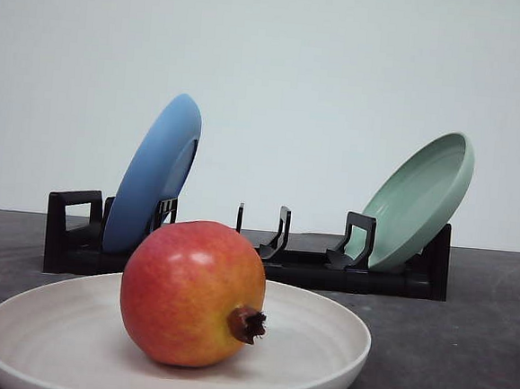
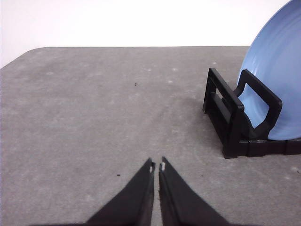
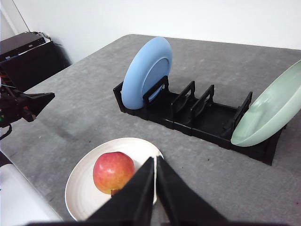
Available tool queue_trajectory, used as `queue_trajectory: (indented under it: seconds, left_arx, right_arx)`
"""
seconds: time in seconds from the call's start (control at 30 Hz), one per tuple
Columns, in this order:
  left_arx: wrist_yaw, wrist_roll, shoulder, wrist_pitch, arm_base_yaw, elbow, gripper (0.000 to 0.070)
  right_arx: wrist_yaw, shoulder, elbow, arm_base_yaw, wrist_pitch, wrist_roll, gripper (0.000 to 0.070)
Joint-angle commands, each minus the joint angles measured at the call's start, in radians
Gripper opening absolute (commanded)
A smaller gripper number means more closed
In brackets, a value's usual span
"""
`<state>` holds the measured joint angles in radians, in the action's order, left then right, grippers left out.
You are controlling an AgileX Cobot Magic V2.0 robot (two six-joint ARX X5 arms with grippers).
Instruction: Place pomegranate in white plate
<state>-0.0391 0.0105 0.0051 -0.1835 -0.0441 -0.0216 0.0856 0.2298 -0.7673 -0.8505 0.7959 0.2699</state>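
The pomegranate (image 1: 189, 293), red with a yellow-orange blush and a dark calyx pointing right, rests inside the white plate (image 1: 42, 331) at the front of the table. From the right wrist the pomegranate (image 3: 113, 171) sits on the white plate (image 3: 80, 193), with my right gripper (image 3: 155, 160) shut and empty above the plate's edge, apart from the fruit. My left gripper (image 2: 157, 165) is shut with nothing in it, hovering over bare table beside the rack's end. The left gripper (image 3: 47, 96) also appears in the right wrist view, off to the side of the plate.
A black dish rack (image 1: 326, 272) stands behind the plate, holding a blue plate (image 1: 154, 173) at its left end and a pale green plate (image 1: 422, 198) at its right. The grey table (image 2: 94, 117) spreads out around them. A dark box (image 3: 28, 52) sits off the table's far corner.
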Motion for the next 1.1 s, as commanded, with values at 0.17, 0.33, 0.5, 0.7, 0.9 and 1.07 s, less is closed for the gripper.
queue_trajectory:
  seconds: [0.17,0.33,0.5,0.7,0.9,1.07]
  left_arx:
    - [-0.006,-0.002,-0.002,-0.004,-0.002,0.01,0.0]
    - [-0.006,-0.002,-0.002,-0.004,-0.002,0.01,0.0]
    - [-0.006,-0.002,-0.002,-0.004,-0.002,0.01,0.0]
    - [-0.006,-0.002,-0.002,-0.004,-0.002,0.01,0.0]
    - [-0.006,-0.002,-0.002,-0.004,-0.002,0.01,0.0]
    - [-0.006,-0.002,-0.002,-0.004,-0.002,0.01,0.0]
  right_arx:
    - [0.004,-0.002,-0.005,0.021,-0.009,-0.012,0.0]
    - [0.005,-0.021,0.048,0.241,-0.054,-0.153,0.0]
    - [0.019,-0.092,0.287,0.511,-0.331,-0.264,0.0]
    - [0.02,-0.174,0.605,0.753,-0.694,-0.271,0.0]
    - [0.009,-0.224,0.755,0.819,-0.729,-0.289,0.0]
    - [-0.061,-0.226,0.756,0.82,-0.627,-0.341,0.0]
